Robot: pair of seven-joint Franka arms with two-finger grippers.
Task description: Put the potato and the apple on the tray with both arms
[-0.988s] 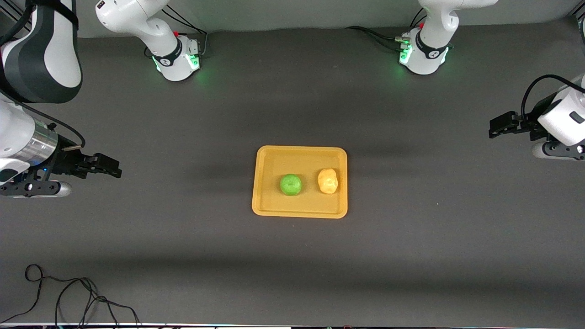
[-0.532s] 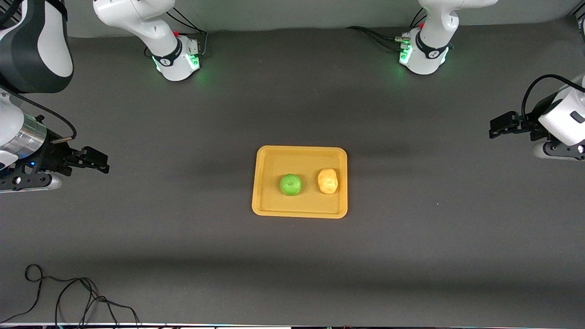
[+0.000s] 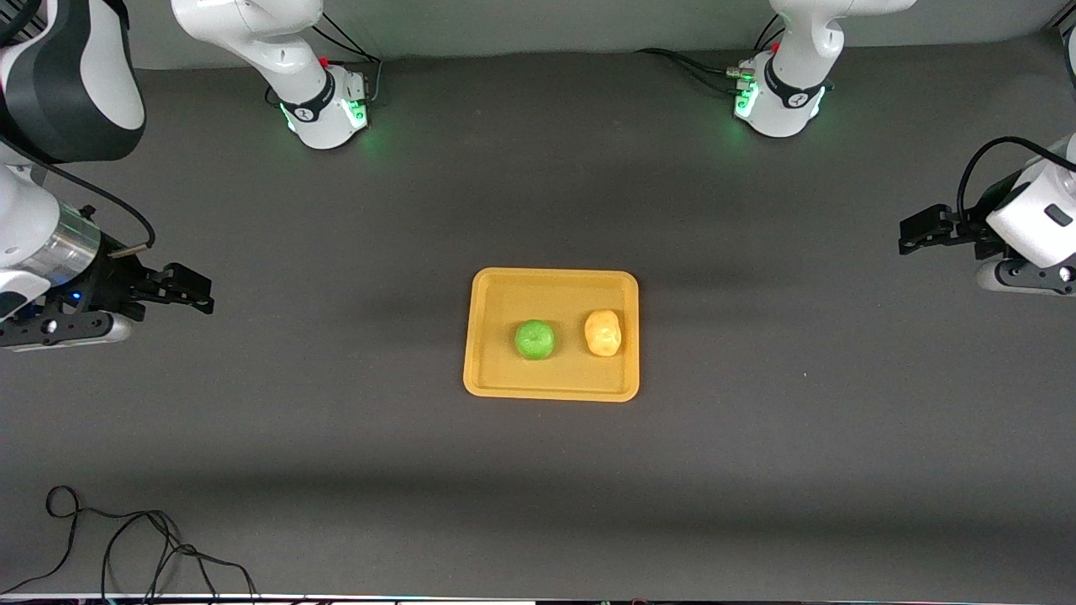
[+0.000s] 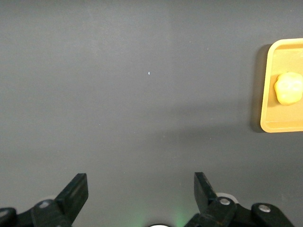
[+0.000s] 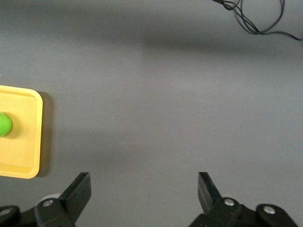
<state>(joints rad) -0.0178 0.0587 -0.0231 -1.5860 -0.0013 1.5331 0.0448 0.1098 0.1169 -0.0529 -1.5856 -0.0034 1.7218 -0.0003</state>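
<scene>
Two claws spread over bare mat, left claw [image 3: 912,229], right claw [image 3: 195,291], tray [image 3: 551,389] central.

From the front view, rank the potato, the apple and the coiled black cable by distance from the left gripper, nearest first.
The left gripper, jaws open, is over bare table at the left arm's end.
1. The potato, on the tray, at the tray's end toward the left arm.
2. The apple, beside the potato on the tray, toward the right arm.
3. The black cable, on the table at the right arm's end, nearest the front camera.
</scene>
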